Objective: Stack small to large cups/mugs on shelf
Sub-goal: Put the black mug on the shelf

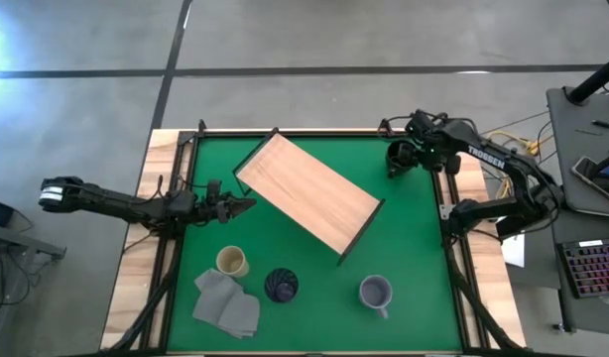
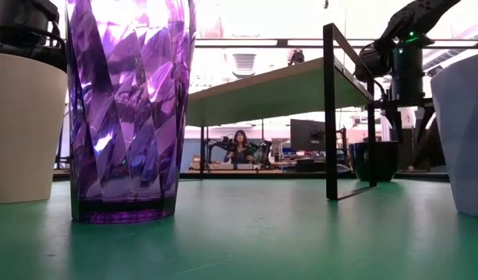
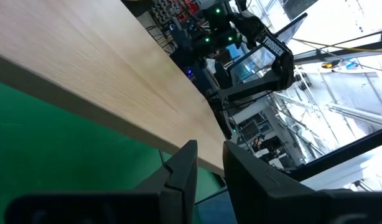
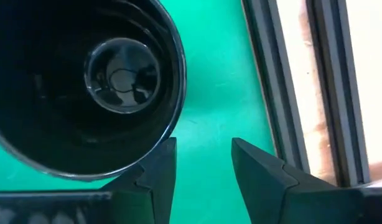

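The light-wood shelf (image 1: 309, 191) stands slantwise on its black frame in the middle of the green mat. The black-green mug (image 1: 399, 159) stands upright at the far right; it fills the left part of the right wrist view (image 4: 85, 81). My right gripper (image 4: 203, 162) is open above it, pointing down, both fingers outside the rim on the side toward the table's edge. My left gripper (image 3: 209, 168) hovers level by the shelf's left corner, its fingers a narrow gap apart and empty. The cream cup (image 1: 232, 262), purple tumbler (image 1: 281, 286) and lavender-grey mug (image 1: 375, 292) stand near the front.
A folded grey cloth (image 1: 227, 302) lies at the front left beside the cream cup. The table's wooden border and rails (image 4: 290, 81) run close to my right gripper. Bare mat lies between the shelf and the front cups. A person sits in the room behind (image 2: 240, 146).
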Robot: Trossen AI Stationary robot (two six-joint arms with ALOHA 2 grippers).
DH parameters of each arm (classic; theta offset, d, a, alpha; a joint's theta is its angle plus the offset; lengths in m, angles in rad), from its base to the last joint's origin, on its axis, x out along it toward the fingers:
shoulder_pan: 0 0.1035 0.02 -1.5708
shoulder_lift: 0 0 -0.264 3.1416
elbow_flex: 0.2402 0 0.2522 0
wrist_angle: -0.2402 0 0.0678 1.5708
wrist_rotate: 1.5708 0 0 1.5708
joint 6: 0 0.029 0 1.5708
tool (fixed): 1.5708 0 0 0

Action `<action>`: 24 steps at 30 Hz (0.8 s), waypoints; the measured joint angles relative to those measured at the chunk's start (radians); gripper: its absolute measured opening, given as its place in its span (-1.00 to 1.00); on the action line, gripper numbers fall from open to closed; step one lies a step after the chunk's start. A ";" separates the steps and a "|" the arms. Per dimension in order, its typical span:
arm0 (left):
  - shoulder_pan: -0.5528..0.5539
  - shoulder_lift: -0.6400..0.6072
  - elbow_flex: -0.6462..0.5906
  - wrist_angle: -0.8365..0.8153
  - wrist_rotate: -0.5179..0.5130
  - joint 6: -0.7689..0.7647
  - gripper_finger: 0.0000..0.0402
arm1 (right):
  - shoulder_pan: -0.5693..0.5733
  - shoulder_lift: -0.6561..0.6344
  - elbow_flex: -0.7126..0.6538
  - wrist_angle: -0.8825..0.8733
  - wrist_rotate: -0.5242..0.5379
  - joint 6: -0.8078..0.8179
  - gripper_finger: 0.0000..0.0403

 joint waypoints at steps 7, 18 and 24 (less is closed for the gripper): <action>0.000 0.006 0.001 0.001 -0.001 -0.002 -0.69 | 0.000 -0.025 0.091 -0.018 0.001 -0.017 -0.26; 0.000 0.008 -0.002 0.001 -0.001 0.003 -0.69 | -0.022 0.033 0.039 0.063 0.033 0.032 -0.26; 0.000 0.011 -0.003 -0.001 -0.001 0.003 -0.69 | -0.023 0.102 0.034 0.066 0.056 0.025 -0.26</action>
